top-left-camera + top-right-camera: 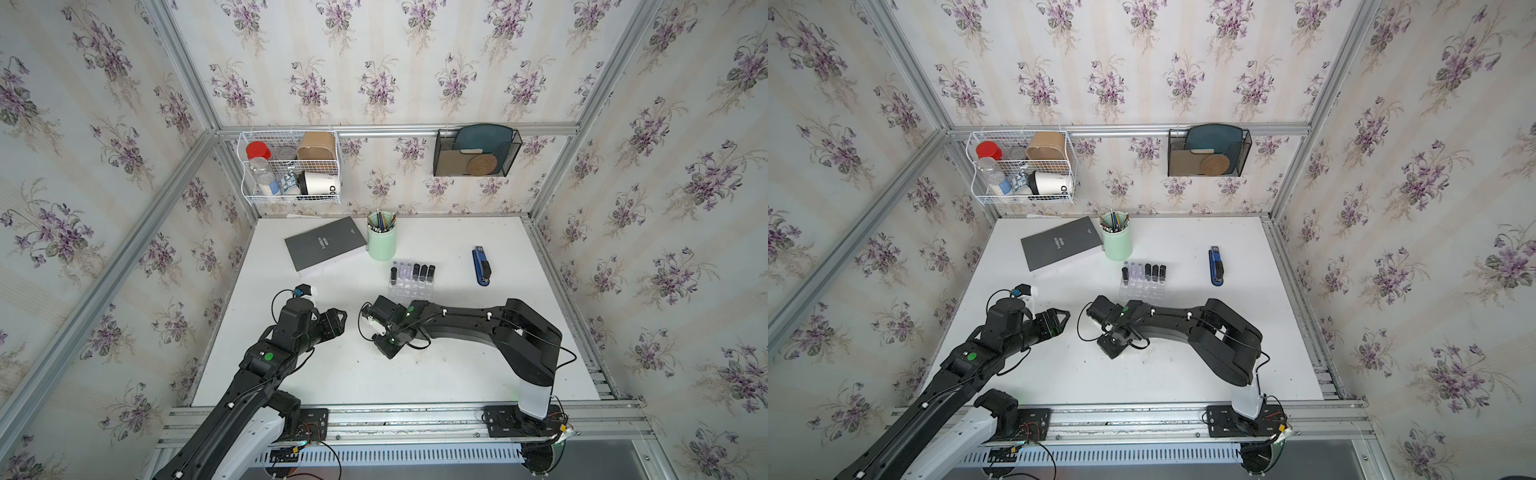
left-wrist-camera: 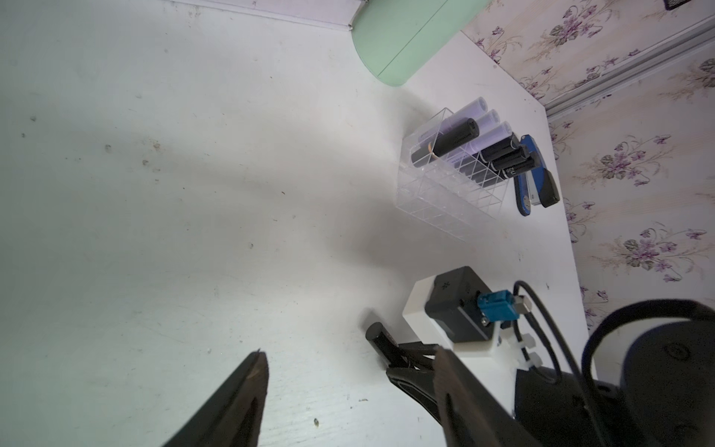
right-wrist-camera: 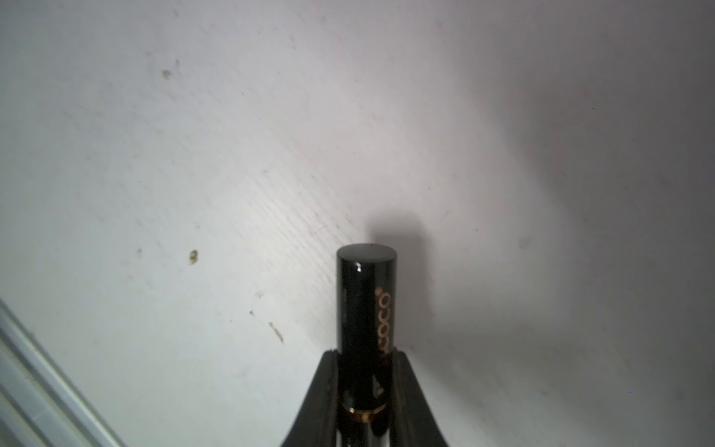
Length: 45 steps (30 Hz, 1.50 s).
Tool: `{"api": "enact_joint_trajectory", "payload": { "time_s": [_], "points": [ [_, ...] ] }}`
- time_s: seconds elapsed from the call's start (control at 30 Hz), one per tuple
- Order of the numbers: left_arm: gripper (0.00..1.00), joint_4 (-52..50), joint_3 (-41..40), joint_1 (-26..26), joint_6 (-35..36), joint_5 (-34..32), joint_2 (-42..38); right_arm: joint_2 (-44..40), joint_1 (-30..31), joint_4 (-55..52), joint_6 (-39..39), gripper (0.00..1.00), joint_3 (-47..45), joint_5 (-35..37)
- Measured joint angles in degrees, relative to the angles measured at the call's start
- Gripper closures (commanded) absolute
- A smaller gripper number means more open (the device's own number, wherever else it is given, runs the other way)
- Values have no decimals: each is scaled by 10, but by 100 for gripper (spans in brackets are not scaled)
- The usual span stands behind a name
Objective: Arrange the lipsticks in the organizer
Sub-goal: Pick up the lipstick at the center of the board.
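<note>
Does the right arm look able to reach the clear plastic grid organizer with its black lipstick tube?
Probably yes: the right gripper, shut on the black lipstick tube, sits near the clear organizer; bare white table between, near cells empty.

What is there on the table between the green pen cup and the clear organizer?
Nothing: between the pen cup and the organizer only bare white table shows, in the left wrist view.

Far row of organizer [image 1: 409, 293] holds lipsticks [image 1: 417, 272], one more in next row at L end. Pen cup [image 1: 381, 245] just behind it, book [image 1: 326, 245] L of cup, stapler [image 1: 481, 266] to R. Another lipstick [image 3: 365, 305] in right gripper [image 3: 366, 353], before organizer.
</note>
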Motion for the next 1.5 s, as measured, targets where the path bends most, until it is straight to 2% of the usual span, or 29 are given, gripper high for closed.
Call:
{"api": "enact_joint_trajectory", "payload": {
  "time_s": [0.2,0.3,0.4,0.53,0.63,0.77,0.9,1.13,1.37,1.5],
  "points": [
    [27,5,-2,10,-5,84,-3,-85,-12,29,12,88,-45,-50],
    [25,33,-14,8,-17,147,-7,-147,-15,78,16,88,-108,-67],
    [25,71,-35,-15,-21,180,-32,-194,-26,149,49,89,-155,-72],
    [29,123,-72,-69,-21,173,-90,-242,-47,295,128,89,-209,-69],
    [30,175,-107,-121,-27,148,-97,-276,-62,411,197,89,-264,-63],
    [30,242,-115,-181,-25,123,-51,-285,-79,537,294,90,-300,-63],
    [33,297,-97,-198,0,109,13,-285,-80,609,347,90,-309,-79],
    [44,359,-77,-194,40,84,66,-295,-79,664,383,90,-334,-108],
    [70,392,-56,-182,63,105,92,-296,-82,697,394,90,-346,-124],
    [81,386,-47,-181,73,116,96,-292,-84,720,408,90,-352,-129]
  ]
}}
